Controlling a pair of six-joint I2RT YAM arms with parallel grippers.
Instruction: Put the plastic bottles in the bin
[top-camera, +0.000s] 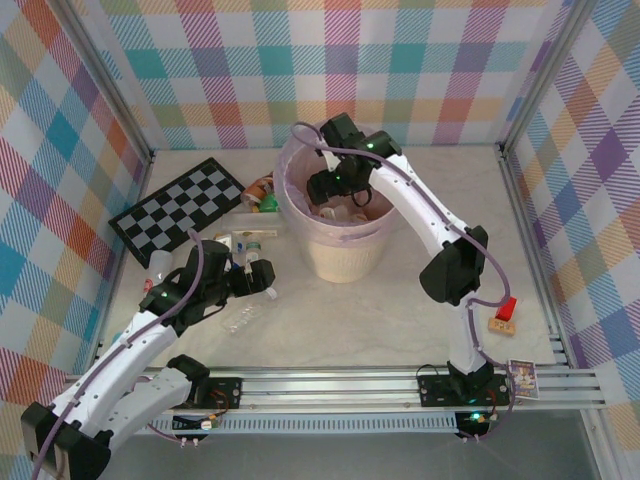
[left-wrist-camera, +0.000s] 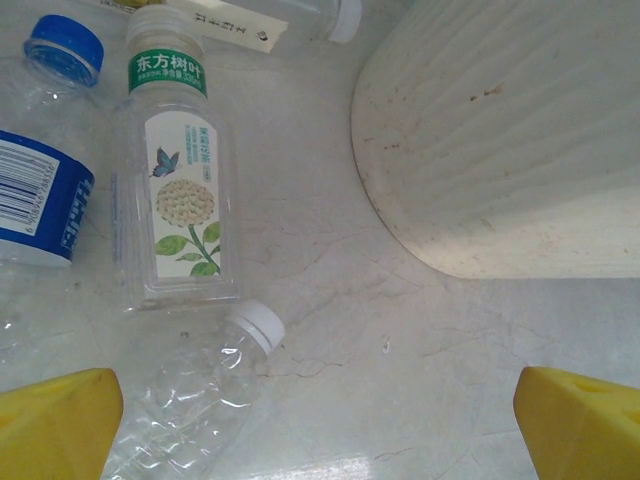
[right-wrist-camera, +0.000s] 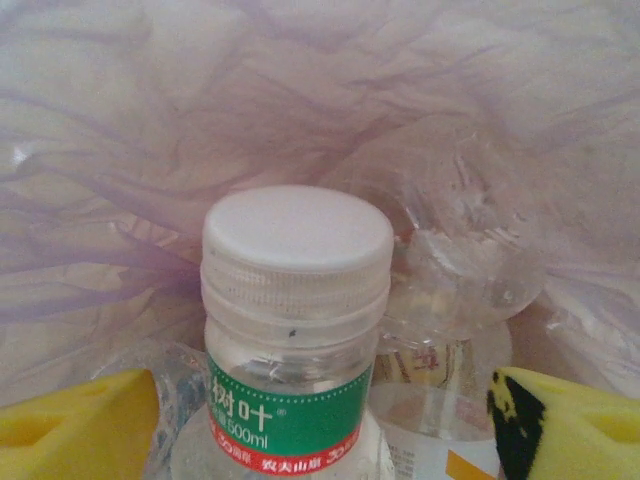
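On the pale table (top-camera: 400, 320), a green-labelled bottle (right-wrist-camera: 295, 300) is sitting inside the bin (top-camera: 340, 262), the right gripper (top-camera: 325, 188) standing wide around it, probably to let it drop. Beside the bin, the left gripper (left-wrist-camera: 320, 425) is hovering wide open over a clear bottle (left-wrist-camera: 190, 400), seemingly its next pick.

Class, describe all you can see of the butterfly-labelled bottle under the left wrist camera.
The butterfly-labelled bottle is clear plastic and looks empty. A green band with white characters rings its neck; its label shows a butterfly, a flower cluster and leaves. It lies flat on the table, cap away from the camera, between a blue-labelled bottle and the bin, a crumpled bottle by its base.
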